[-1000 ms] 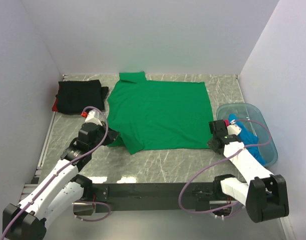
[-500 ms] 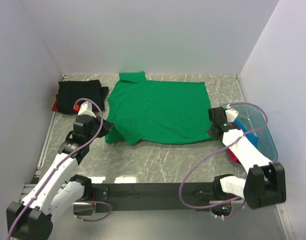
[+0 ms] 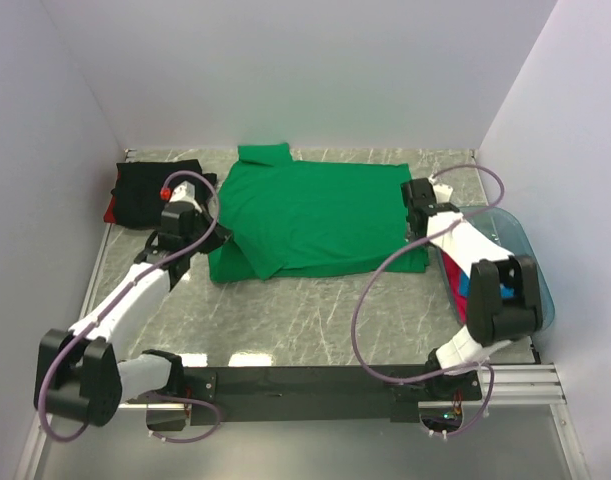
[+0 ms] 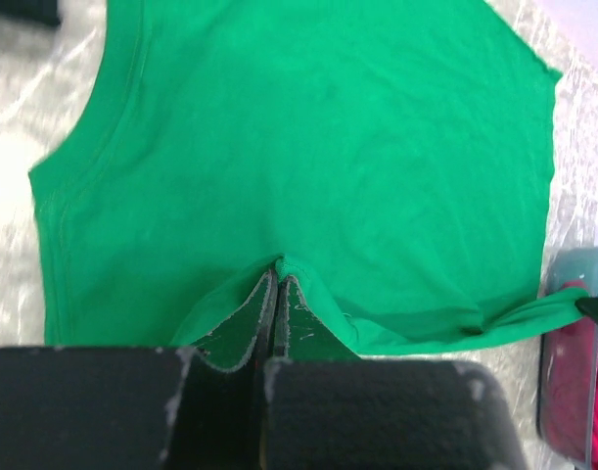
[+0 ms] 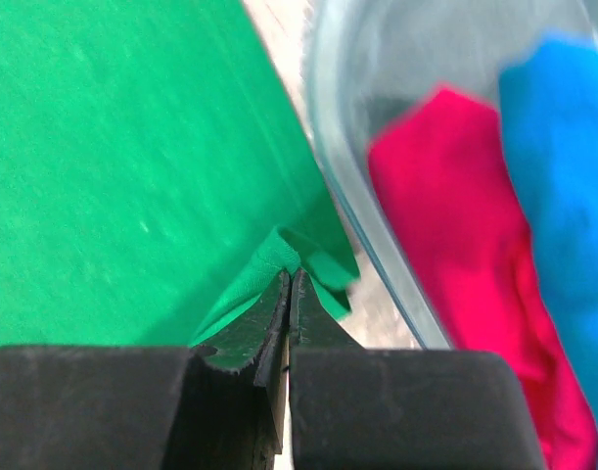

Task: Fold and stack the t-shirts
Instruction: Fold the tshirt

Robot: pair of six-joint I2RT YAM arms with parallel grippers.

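Pinching a fold at the green shirt's [image 3: 315, 205] near left corner, the left gripper [image 4: 277, 286] has its fingers pressed tight together on the cloth. The right gripper [image 5: 290, 282] is clamped the same way on the near right corner. A folded black shirt [image 3: 157, 190] lies just left of the green one. The tub [image 3: 533, 270], holding a red shirt [image 5: 445, 245] and a blue shirt [image 5: 563, 147], sits just right of it.

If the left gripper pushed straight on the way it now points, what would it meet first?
The green t-shirt: the left gripper pinches its hem, and the same cloth lies spread straight ahead of the fingers. Depth is hard to judge.
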